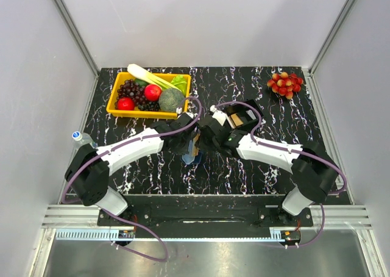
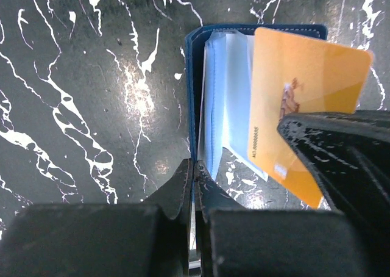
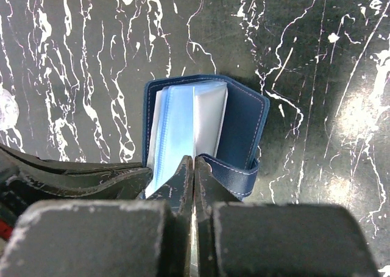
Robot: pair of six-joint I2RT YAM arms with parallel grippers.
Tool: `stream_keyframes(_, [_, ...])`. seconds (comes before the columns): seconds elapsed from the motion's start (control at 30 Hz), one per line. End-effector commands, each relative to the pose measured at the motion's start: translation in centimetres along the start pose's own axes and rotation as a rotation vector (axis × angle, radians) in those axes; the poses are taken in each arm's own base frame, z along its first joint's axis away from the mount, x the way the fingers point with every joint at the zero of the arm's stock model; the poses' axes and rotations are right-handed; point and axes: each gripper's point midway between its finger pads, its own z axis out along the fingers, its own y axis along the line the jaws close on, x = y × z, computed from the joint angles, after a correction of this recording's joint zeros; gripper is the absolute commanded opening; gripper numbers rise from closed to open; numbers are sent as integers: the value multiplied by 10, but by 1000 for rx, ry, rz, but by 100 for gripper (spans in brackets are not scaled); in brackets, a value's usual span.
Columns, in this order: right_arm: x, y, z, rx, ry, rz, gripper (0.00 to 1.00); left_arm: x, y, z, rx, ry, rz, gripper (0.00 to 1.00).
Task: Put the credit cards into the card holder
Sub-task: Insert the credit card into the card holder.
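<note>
Pinching card holder (image 2: 192, 88) by its cover edge: left gripper (image 2: 194, 170), clamped tight. Holder open between both arms, near the table's middle; right gripper (image 3: 194, 164) closed on orange credit card (image 2: 304, 82), tilted beside the clear sleeves (image 2: 228, 88). Risk: card corner misses a slot, crumples sleeves, or drags holder out of that thin pinch

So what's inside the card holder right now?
The open card holder shows clear plastic sleeves fanned out, with an orange credit card standing against them. Whether any sleeve already holds a card is hidden.
</note>
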Motion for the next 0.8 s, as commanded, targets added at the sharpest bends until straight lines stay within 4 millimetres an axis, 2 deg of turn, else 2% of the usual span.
stream_keyframes(0.0, [-9, 6, 0, 18, -52, -28, 0, -1, -1, -1, 8, -43, -28, 0])
stream_keyframes(0.3, [12, -16, 19, 106, 24, -90, 0, 13, 5, 12, -14, -23, -52, 0])
stream_keyframes(0.57, [15, -38, 11, 185, 38, -140, 0, 19, 10, 18, -35, -9, -60, 0])
stream_keyframes(0.67, [18, -35, 9, 162, 59, -177, 0, 20, 10, 21, -39, -7, -61, 0])
stream_keyframes(0.77, [30, -27, 14, 101, 133, -213, 0, 26, 11, 27, -44, 9, -66, 0])
